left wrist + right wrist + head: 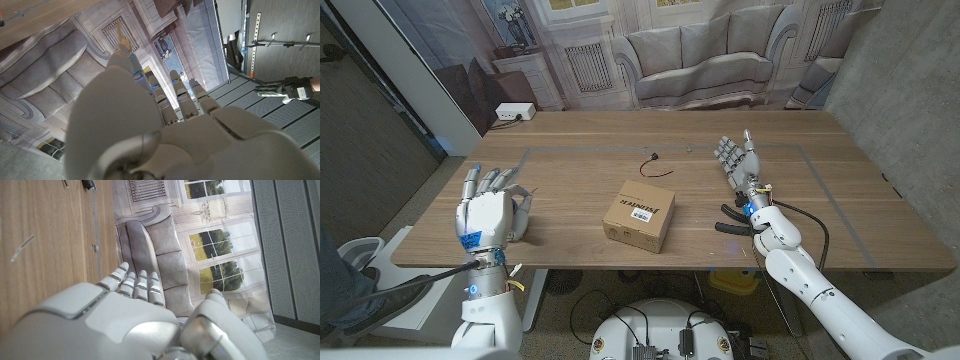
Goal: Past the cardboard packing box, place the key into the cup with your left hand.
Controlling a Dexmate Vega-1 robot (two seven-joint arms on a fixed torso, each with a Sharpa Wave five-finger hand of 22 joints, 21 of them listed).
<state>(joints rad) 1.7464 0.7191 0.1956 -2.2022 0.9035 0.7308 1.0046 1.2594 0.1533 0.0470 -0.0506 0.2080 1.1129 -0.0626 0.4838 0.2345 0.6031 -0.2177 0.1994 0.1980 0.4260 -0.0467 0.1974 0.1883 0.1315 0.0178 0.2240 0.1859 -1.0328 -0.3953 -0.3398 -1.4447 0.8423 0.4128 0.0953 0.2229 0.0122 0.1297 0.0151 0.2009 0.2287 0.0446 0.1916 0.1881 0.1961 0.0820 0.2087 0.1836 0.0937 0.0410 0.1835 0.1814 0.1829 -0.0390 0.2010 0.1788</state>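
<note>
**Left hand moving, key not picked up yet**

Left hand [490, 213] holds something, right hand [738, 160] holds nothing, fingers apart, flanking the cardboard box [640, 220] mid-table. The key [653, 160] (small dark thing with a cord, I think) lies beyond the box. Can't spot any cup.

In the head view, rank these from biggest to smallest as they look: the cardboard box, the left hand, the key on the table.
1. Cardboard box and left hand look about alike; the hand sits nearer the camera, so I won't rank them.
2. Key, a small dark item with a cord, clearly smallest.
</note>
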